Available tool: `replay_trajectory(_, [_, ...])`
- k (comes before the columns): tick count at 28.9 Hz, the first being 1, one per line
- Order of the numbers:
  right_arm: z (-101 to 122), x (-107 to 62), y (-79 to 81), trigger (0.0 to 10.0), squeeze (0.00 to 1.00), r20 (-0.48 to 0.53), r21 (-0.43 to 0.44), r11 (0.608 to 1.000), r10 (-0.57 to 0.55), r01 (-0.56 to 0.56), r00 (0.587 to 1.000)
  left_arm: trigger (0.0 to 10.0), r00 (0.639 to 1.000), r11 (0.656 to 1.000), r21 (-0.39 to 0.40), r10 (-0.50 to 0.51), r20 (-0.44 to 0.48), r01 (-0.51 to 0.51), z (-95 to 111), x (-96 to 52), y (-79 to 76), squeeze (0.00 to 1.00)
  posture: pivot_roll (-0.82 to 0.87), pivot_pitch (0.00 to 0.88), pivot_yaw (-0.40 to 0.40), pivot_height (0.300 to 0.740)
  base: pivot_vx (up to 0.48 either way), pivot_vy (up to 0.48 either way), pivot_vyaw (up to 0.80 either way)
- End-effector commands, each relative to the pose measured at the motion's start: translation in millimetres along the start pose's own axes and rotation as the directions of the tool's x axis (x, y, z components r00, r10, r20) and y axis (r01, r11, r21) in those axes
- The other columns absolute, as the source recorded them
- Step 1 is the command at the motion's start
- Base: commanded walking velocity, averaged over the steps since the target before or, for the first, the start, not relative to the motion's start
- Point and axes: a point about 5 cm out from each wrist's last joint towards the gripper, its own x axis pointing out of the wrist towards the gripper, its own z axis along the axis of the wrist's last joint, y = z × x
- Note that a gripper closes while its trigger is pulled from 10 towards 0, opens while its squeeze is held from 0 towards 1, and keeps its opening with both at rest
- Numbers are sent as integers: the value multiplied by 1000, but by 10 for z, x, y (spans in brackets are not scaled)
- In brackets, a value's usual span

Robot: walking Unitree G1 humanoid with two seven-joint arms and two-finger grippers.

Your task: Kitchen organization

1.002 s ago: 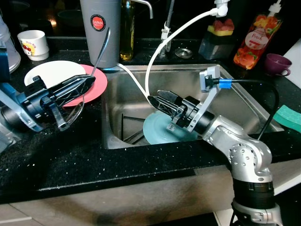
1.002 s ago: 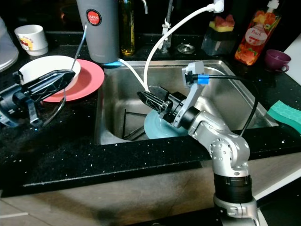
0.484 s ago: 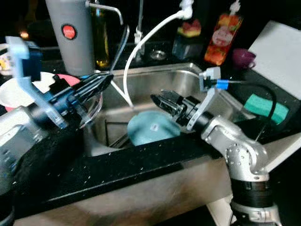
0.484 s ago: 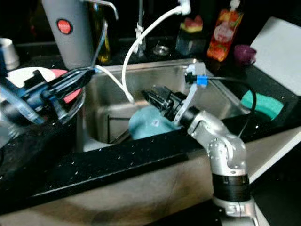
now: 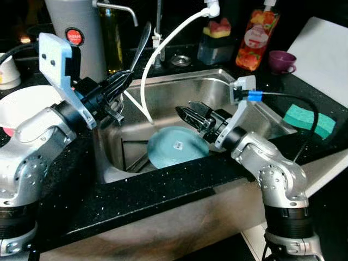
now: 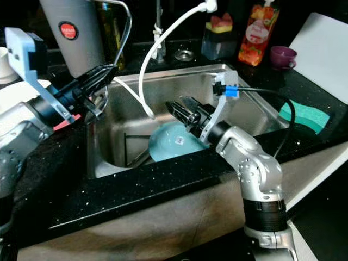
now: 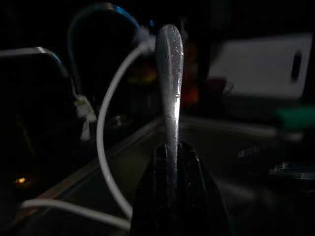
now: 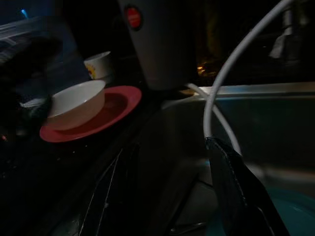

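Left pincer pinching a spoon over the sink's edge, right pincer spread above the teal plate

From my head camera, the left pincer (image 5: 117, 87) sits at about 10 o'clock, pressed together on a metal spoon (image 7: 169, 73) whose handle sticks up past the fingertips, over the left rim of the steel sink (image 5: 261, 117). My right pincer (image 5: 187, 115) is near centre, fingers spread apart, hovering just over the far edge of the teal plate (image 5: 174, 152) lying in the basin. A white hose (image 5: 163, 49) arcs down into the sink at 12 o'clock. On the black worktop (image 5: 163, 187), a white bowl (image 8: 76, 101) rests on a red plate (image 8: 115, 110) at 9 o'clock; a green sponge (image 5: 307, 120) lies at 3 o'clock
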Motion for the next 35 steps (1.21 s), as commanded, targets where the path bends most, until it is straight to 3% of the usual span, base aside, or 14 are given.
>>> replay_trajectory(1, [-22,0,-17,10000,0,-2,-1,1000,-9,9,1000,10000,999,998,54,-27,-16,28,-18,61,-42,0,105,0,-22,740,0,0,0])
replay_trajectory(9, [-52,8,-6,10000,0,-15,10,1000,-18,18,1000,10000,993,980,181,-65,-97,82,-163,205,-125,0,97,0,-13,740,0,0,-600])
replay_trajectory(18, [-63,4,-6,10000,0,-16,-1,1000,-28,28,999,10000,982,942,323,-30,-185,90,-336,268,-60,0,96,0,-9,740,0,0,-533])
replay_trajectory(28, [-71,-8,0,10000,0,-18,-11,999,-32,32,999,10000,953,939,313,-45,-299,142,-631,317,-72,0,96,0,-6,740,0,0,0])
replay_trajectory(32, [-77,-18,0,10000,0,-25,-21,999,-34,34,999,10000,936,951,263,-64,-345,162,-815,327,-68,0,89,0,-3,740,0,0,0])
replay_trajectory(33, [-80,-21,1,10000,0,-27,-24,999,-36,36,999,10000,933,955,241,-78,-352,171,-864,334,-76,129,85,0,-1,740,0,0,0])
replay_trajectory(34, [-83,-25,4,10000,0,-29,-27,999,-37,36,999,10000,934,960,214,-97,-345,178,-888,349,-98,1000,82,0,0,740,0,0,0])
replay_trajectory(35, [-86,-26,5,10000,0,-31,-29,999,-38,37,999,10000,935,963,198,-108,-338,183,-897,362,-113,1000,82,0,0,740,0,0,0])
